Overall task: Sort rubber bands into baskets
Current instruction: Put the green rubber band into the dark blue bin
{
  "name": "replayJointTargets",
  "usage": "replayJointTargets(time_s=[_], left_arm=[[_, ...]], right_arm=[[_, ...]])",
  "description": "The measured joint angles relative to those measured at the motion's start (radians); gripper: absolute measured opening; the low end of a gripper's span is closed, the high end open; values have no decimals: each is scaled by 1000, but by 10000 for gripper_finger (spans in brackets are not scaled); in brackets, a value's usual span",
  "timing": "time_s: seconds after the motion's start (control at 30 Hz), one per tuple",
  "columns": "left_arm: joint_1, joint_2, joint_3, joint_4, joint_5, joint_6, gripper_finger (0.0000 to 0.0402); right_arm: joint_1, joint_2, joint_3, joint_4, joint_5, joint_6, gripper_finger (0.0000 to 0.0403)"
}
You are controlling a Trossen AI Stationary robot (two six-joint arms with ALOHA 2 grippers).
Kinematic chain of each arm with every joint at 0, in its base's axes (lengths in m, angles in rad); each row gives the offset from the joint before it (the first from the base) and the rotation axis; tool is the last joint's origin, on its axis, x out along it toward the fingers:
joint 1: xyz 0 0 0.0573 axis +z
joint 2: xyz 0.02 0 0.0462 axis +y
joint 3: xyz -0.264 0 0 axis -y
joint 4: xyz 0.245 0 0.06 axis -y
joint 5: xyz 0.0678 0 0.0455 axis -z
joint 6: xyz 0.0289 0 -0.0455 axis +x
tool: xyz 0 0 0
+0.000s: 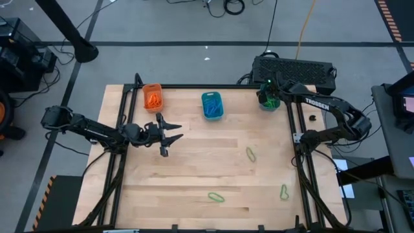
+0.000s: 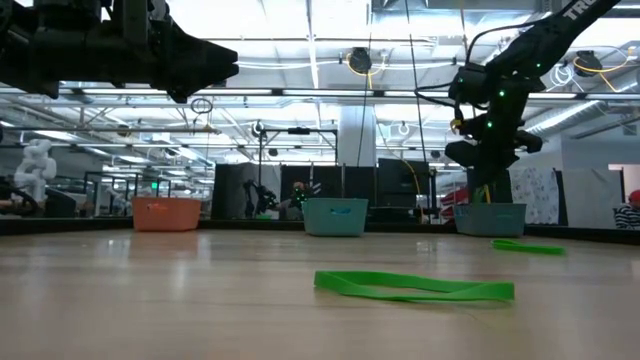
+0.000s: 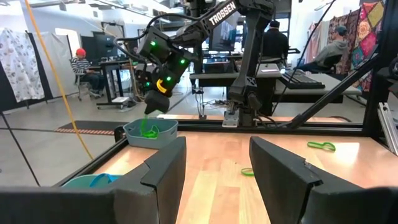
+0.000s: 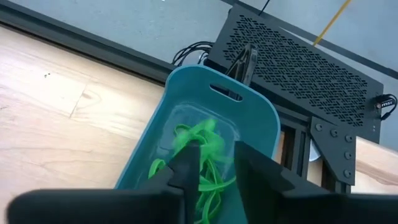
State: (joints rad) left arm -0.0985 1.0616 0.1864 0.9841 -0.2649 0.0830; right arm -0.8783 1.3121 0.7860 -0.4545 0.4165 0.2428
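From above, I see my left gripper hovering over the bench's left side, jaws apart and empty. Along the far edge sit an orange basket with orange bands, a teal basket with blue bands, and a second teal basket holding green bands. My right gripper hangs over that last basket, jaws slightly apart just above the green bands. Three loose green bands lie on the bench's right half.
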Motion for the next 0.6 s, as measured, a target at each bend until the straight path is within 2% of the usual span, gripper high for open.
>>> replayJointTargets(time_s=[0.23, 0.37, 0.47, 0.6], left_arm=[[0, 0, 0, 0, 0, 0, 185], [0, 0, 0, 0, 0, 0, 185], [0, 0, 0, 0, 0, 0, 185], [0, 0, 0, 0, 0, 0, 185]], right_arm=[[0, 0, 0, 1, -10, 0, 138], [0, 0, 0, 3, -59, 0, 160], [7, 0, 1, 15, -148, -13, 169], [46, 0, 12, 18, -355, -22, 171]])
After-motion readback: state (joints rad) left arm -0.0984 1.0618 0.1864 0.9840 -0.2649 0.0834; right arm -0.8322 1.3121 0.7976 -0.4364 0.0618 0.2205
